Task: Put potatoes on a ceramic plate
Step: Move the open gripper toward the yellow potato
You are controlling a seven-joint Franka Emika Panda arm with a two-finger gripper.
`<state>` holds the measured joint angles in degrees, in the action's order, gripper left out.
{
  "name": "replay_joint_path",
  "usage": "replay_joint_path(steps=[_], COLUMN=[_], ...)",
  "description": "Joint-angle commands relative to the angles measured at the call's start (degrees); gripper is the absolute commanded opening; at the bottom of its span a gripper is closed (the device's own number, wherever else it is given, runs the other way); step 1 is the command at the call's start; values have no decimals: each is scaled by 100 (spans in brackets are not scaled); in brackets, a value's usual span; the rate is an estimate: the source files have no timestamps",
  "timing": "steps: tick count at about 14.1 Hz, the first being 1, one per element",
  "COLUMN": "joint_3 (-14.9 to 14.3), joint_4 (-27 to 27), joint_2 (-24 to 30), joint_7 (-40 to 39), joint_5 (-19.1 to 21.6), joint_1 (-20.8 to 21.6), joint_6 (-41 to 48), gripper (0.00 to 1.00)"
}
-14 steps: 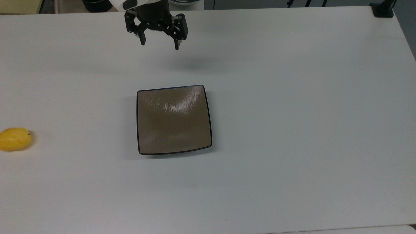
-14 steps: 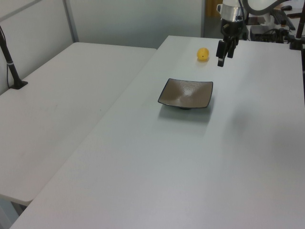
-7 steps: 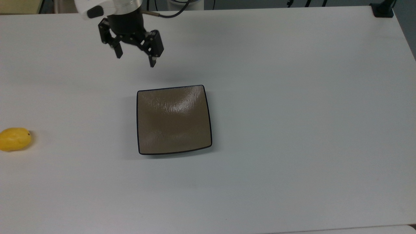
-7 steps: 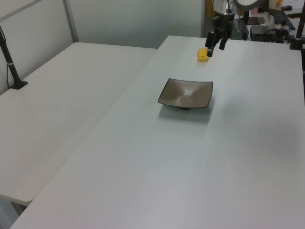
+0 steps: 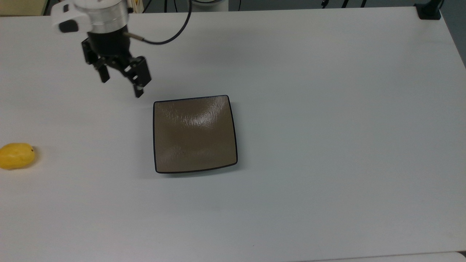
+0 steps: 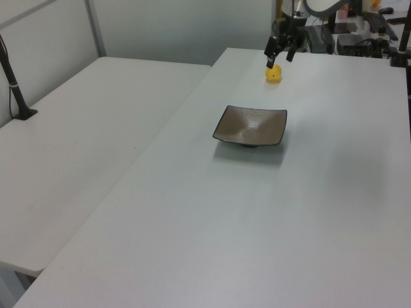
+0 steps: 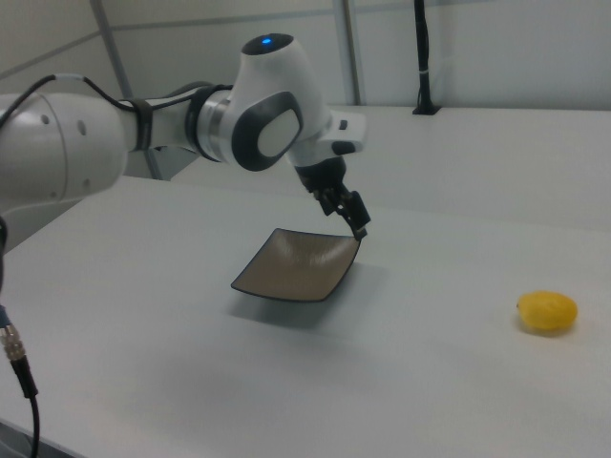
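The white worktop [image 5: 327, 109] carries the two task things, well apart from each other. The Panda arm [image 7: 143, 134], white with a dark wrist, reaches in from the top view's 11 o'clock and hangs above the bare surface. Near the middle of the top view lies the ceramic plate [image 5: 194, 134], square, glossy brown, with rounded corners and a thin dark rim; it holds nothing. The gripper [image 5: 122, 87] hovers off the plate's 10 o'clock corner in the top view, clear of the worktop, its two black fingers [image 5: 138, 91] spread apart and grasping nothing. In the right view the gripper [image 7: 349, 216] hangs just over the plate's [image 7: 296, 265] far edge. The potato [image 5: 16, 155], small, bright yellow and oval with a tiny dark spot, rests on the worktop at the plate's 9 o'clock in the top view, at the very edge there. In the left view the potato [image 6: 273, 74] sits beyond the plate [image 6: 252, 126] at 12 o'clock, with the gripper [image 6: 280, 55] just above it in the picture.
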<state>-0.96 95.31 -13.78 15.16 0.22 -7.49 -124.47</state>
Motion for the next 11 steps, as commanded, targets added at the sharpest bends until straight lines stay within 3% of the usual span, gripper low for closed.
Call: replay_joint_path(steps=[1, 11], joint_3=[8, 113], joint_4=[-881, -2393], joint_2=[-801, -2287], joint_7=[461, 1787], joint_5=[-303, -637], joint_1=[-208, -868], joint_6=[-95, -718], gripper=[100, 100])
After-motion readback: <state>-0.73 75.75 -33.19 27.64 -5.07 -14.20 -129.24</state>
